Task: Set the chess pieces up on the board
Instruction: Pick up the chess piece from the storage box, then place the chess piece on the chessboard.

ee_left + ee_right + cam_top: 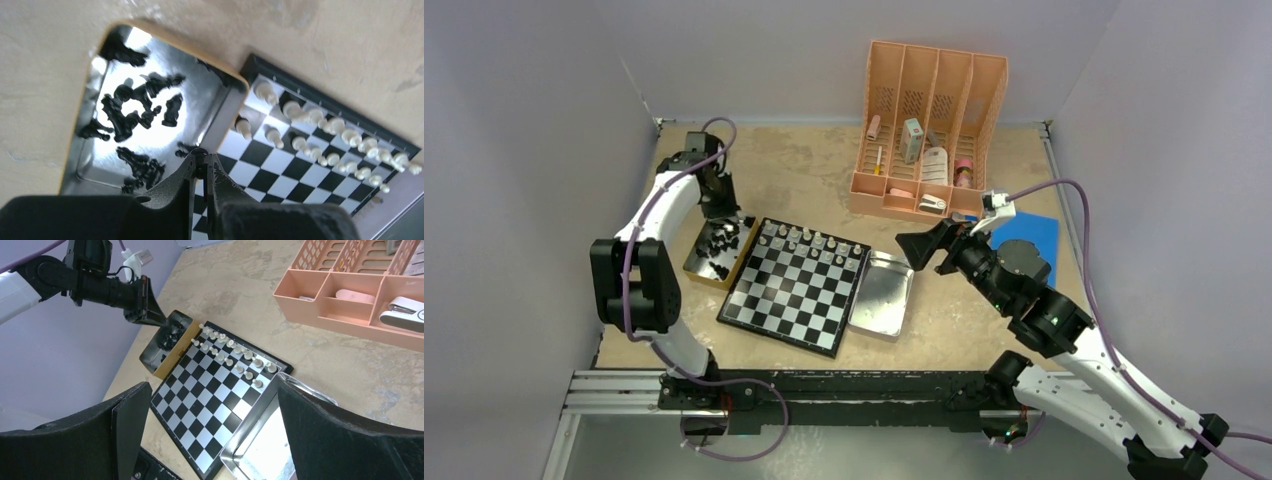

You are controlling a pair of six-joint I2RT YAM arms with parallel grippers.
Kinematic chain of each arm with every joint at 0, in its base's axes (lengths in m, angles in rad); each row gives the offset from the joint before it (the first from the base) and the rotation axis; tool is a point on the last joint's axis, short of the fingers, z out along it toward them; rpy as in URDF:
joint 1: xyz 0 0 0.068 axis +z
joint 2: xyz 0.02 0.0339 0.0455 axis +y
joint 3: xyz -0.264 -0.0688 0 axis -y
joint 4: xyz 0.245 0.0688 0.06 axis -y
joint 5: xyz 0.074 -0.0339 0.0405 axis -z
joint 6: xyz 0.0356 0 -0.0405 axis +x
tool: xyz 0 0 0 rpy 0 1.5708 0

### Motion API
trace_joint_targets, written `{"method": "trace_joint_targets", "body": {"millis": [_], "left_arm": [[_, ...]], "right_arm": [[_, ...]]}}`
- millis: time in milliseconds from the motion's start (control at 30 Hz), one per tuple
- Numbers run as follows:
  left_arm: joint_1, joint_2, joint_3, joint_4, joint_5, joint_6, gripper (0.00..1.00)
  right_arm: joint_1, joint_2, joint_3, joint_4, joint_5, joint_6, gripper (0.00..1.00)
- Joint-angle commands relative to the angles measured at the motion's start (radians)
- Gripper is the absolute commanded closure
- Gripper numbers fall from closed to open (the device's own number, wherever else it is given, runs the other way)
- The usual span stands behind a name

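Chess pieces (131, 111), black, lie heaped in the tin (210, 107) left of the board (272, 160). Your left fingers (172, 186) hover pinched together, your right fingers (345, 440) wide. Grab carelessly and tangled neighbours may spill.

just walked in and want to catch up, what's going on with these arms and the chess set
It's a chess setup, partway done. The white pieces stand in two rows along the far edge of the board, while the black pieces lie jumbled in a tin left of it. The left end effector, fingers shut, hovers by that tin. The right end effector hangs open by the silver tray on the board's right.
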Motion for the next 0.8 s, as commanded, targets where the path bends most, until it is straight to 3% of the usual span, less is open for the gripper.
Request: {"method": "trace_joint_targets", "body": {"millis": [0, 333, 767], "left_arm": [[-0.053, -0.099, -0.055, -0.072, 0.017, -0.016, 0.95], [-0.252, -0.272, -0.203, -0.05, 0.067, -0.15, 0.95], [-0.706, -0.331, -0.326, 0.021, -0.048, -0.337, 0.96]], "right_arm": [[-0.001, -0.008, 0.049, 0.0, 0.028, -0.022, 0.01], [-0.002, -0.001, 0.057, -0.016, 0.042, -0.02, 0.01], [0.0, -0.032, 0.067, -0.036, 0.091, -0.011, 0.01]]}}
